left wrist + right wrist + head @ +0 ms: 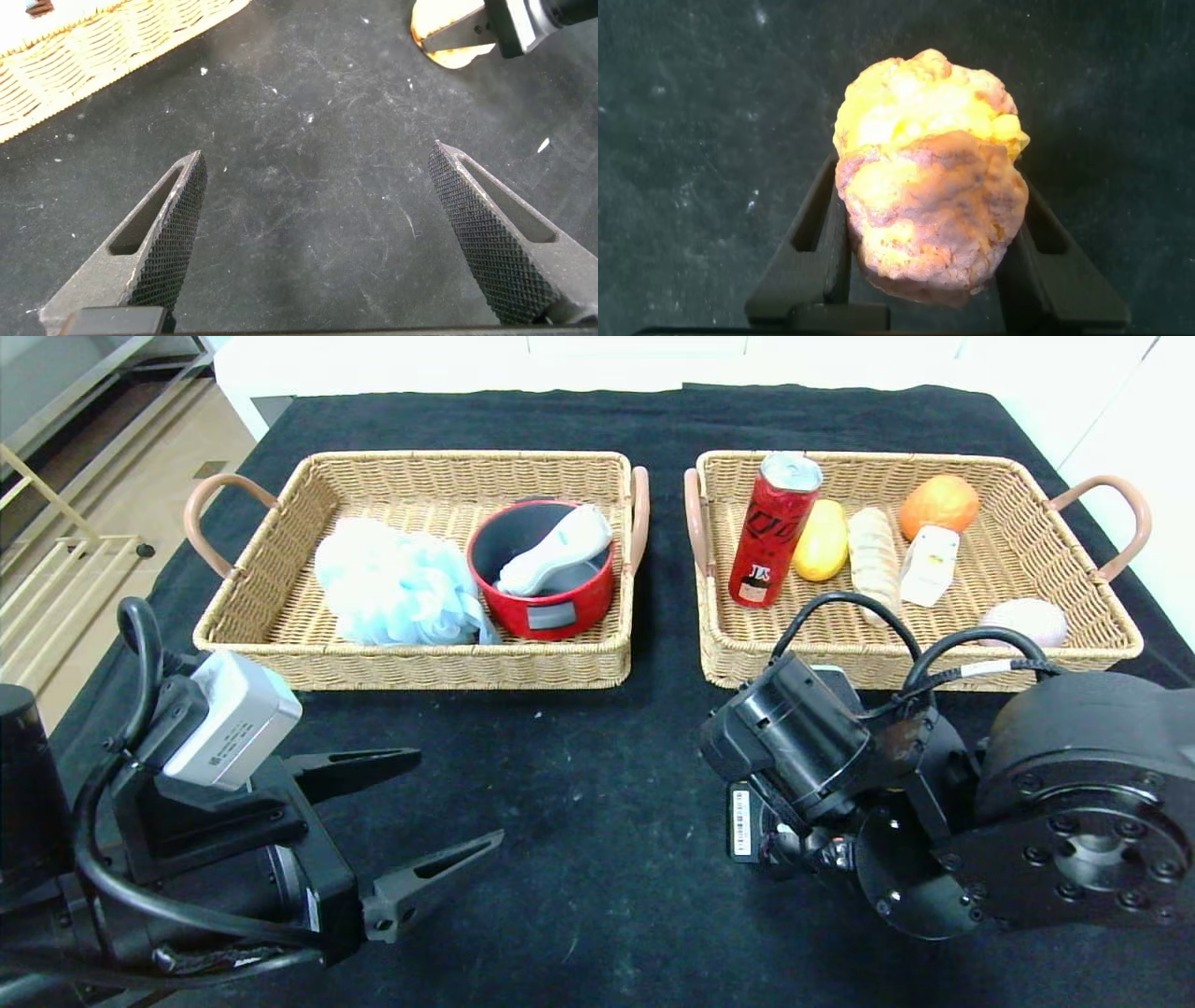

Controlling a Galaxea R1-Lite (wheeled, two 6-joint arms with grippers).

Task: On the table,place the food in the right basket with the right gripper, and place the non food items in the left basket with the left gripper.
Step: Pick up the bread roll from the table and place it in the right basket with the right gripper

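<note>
A lumpy golden-brown piece of food point(929, 191) sits between the fingers of my right gripper point(929, 177), low over the black table. Both fingers press its sides, so the gripper is shut on it. In the head view that gripper is hidden under its own wrist point(812, 747), in front of the right basket point(1102, 616). From the left wrist view the same food point(448, 42) shows farther off in the right gripper. My left gripper point(457, 798) point(317, 151) hangs open and empty over bare cloth, in front of the left basket point(411, 667).
The right basket holds a red can point(773, 527), a yellow fruit point(822, 539), a bread roll point(873, 560), an orange point(938, 504), a white packet point(929, 565) and a pale round item point(1025, 619). The left basket holds a blue bath puff point(392, 583) and a red pot point(546, 607) with a white brush point(560, 551).
</note>
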